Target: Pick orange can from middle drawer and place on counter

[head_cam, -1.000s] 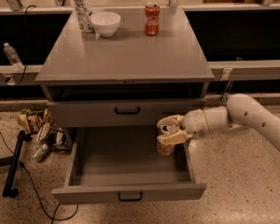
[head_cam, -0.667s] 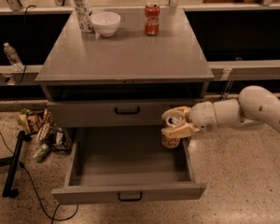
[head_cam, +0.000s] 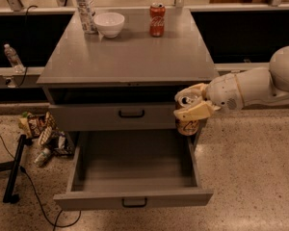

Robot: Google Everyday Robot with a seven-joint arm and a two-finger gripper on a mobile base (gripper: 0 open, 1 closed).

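The orange can (head_cam: 187,124), brownish-orange with cream markings and a silver top, is held upright in my gripper (head_cam: 190,105), which is shut on it. The can hangs in the air above the right rear corner of the open middle drawer (head_cam: 135,196), in front of the closed drawer front above it and below the level of the counter (head_cam: 130,57). The drawer is pulled out and shows a bare grey floor. My white arm (head_cam: 260,85) comes in from the right.
On the counter's far edge stand a red cola can (head_cam: 157,19), a white bowl (head_cam: 109,24) and a clear water bottle (head_cam: 85,8). Snack bags and litter (head_cam: 41,134) lie on the floor left of the cabinet, with a black stand leg (head_cam: 13,170). A bottle (head_cam: 12,57) stands on the left ledge.
My gripper has lifted the orange can up out of the drawer and a little to the right, from drawer-rim height to just under the counter edge.
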